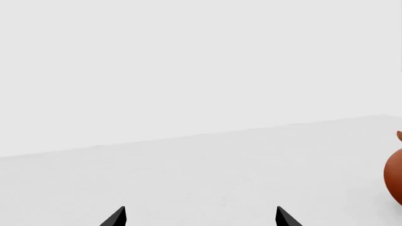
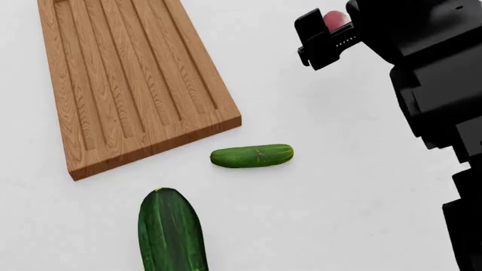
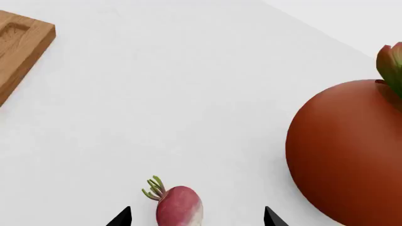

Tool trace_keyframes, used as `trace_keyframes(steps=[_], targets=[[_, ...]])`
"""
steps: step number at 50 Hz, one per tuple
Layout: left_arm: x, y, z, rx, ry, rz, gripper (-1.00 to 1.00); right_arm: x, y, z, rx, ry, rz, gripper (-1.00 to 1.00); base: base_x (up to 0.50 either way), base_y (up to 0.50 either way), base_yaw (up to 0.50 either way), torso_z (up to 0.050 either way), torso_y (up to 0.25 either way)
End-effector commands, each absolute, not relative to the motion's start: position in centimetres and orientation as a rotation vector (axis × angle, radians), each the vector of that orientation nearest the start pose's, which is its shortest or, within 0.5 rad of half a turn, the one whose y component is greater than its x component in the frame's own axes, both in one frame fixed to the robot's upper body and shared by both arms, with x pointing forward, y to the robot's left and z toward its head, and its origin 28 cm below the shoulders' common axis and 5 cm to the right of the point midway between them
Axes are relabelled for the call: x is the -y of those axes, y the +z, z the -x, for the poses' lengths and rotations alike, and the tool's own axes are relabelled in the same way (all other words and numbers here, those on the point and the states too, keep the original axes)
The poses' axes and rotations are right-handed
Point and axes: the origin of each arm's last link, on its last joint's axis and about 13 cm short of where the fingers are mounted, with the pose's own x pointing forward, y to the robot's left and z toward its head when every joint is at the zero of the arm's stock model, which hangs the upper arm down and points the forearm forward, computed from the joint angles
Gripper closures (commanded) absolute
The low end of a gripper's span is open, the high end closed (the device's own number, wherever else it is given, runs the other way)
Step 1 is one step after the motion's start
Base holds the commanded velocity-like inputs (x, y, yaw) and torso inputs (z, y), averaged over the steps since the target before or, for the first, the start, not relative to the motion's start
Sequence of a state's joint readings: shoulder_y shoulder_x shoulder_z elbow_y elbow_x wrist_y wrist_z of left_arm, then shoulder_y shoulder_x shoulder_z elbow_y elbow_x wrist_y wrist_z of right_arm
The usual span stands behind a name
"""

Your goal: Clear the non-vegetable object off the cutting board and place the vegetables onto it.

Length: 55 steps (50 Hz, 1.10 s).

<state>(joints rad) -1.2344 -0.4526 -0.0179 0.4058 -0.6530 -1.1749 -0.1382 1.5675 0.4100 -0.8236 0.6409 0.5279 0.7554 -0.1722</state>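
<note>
The wooden cutting board (image 2: 128, 73) lies at the upper left of the head view with nothing on it; its corner shows in the right wrist view (image 3: 19, 47). The small cucumber (image 2: 252, 156) lies on the white table just off the board's near corner. The large dark-green cucumber (image 2: 171, 231) lies nearer me. The radish (image 3: 179, 207) lies on the table right of the board, between the spread fingertips of my right gripper (image 3: 196, 217), with a gap on each side. It shows pink behind that gripper (image 2: 324, 39) in the head view (image 2: 332, 20). My left gripper (image 1: 201, 217) is open over bare table.
A big red-brown tomato-like fruit with a green stem (image 3: 349, 150) sits close beside the radish; it also shows at the edge of the left wrist view (image 1: 394, 174). My right arm (image 2: 429, 84) fills the right side of the head view.
</note>
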Motion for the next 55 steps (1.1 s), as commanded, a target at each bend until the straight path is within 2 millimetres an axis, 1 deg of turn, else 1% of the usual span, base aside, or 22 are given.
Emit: trace_keyframes(steps=[1,5,6,8,13,17,22,25,27,28,30,33,36,39,49,55], targets=[[-27.5,35.8,-27.0,0.42,-0.115,-0.081,-1.0,16.0,34.0,-35.8,-0.075,0.2,0.477,-1.0,0.0,0.0,0.0,0.0,0.0],[-27.5,35.8,-27.1,0.421,-0.114,-0.08,-1.0,15.1,34.5,-34.2,-0.058,0.232,0.462,-1.0,0.0,0.0,0.0,0.0,0.0],[-27.5,35.8,-27.0,0.423,-0.113,-0.08,-1.0,14.9,34.6,-33.5,-0.043,0.249,0.493,-1.0,0.0,0.0,0.0,0.0,0.0],[-27.6,35.7,-27.0,0.423,-0.109,-0.079,-1.0,14.5,34.6,-32.5,-0.041,0.265,0.493,-1.0,0.0,0.0,0.0,0.0,0.0],[-27.6,35.6,-27.2,0.427,-0.113,-0.074,-1.0,14.0,34.9,-30.3,-0.033,0.292,0.491,-1.0,0.0,0.0,0.0,0.0,0.0],[-27.6,35.4,-27.2,0.427,-0.111,-0.068,-1.0,13.4,34.9,-29.0,-0.046,0.306,0.504,-1.0,0.0,0.0,0.0,0.0,0.0],[-27.6,35.3,-27.1,0.429,-0.115,-0.067,-1.0,12.5,35.4,-27.5,-0.069,0.322,0.456,-1.0,0.0,0.0,0.0,0.0,0.0],[-27.7,35.4,-27.0,0.431,-0.112,-0.062,-1.0,11.9,35.2,-26.4,-0.081,0.338,0.419,-1.0,0.0,0.0,0.0,0.0,0.0],[-27.7,35.5,-27.0,0.432,-0.112,-0.062,-1.0,11.7,34.8,-25.9,-0.1,0.339,0.396,-1.0,0.0,0.0,0.0,0.0,0.0],[-27.7,35.4,-27.0,0.432,-0.114,-0.064,-1.0,11.4,34.4,-25.6,-0.141,0.315,0.391,-1.0,0.0,0.0,0.0,0.0,0.0],[-27.6,35.5,-27.1,0.432,-0.114,-0.066,-1.0,11.1,34.4,-25.1,-0.122,0.338,0.382,-1.0,0.0,0.0,0.0,0.0,0.0],[-27.6,35.3,-27.0,0.432,-0.116,-0.068,-1.0,10.6,33.9,-24.1,-0.185,0.362,0.339,-1.0,0.0,0.0,0.0,0.0,0.0],[-27.6,35.2,-27.1,0.428,-0.112,-0.065,-1.0,10.1,33.5,-23.3,-0.197,0.383,0.346,-1.0,0.0,0.0,0.0,0.0,0.0],[-27.5,35.4,-27.0,0.432,-0.115,-0.066,-1.0,9.9,33.3,-22.8,-0.212,0.394,0.344,-1.0,0.0,0.0,0.0,0.0,0.0],[-27.5,35.3,-26.8,0.433,-0.118,-0.065,-1.0,9.0,33.3,-19.9,-0.295,0.455,0.326,-1.0,0.0,0.0,0.0,0.0,0.0],[-27.5,35.0,-26.9,0.43,-0.123,-0.061,-1.0,8.6,32.9,-19.0,-0.342,0.48,0.315,-1.0,0.0,0.0,0.0,0.0,0.0]])
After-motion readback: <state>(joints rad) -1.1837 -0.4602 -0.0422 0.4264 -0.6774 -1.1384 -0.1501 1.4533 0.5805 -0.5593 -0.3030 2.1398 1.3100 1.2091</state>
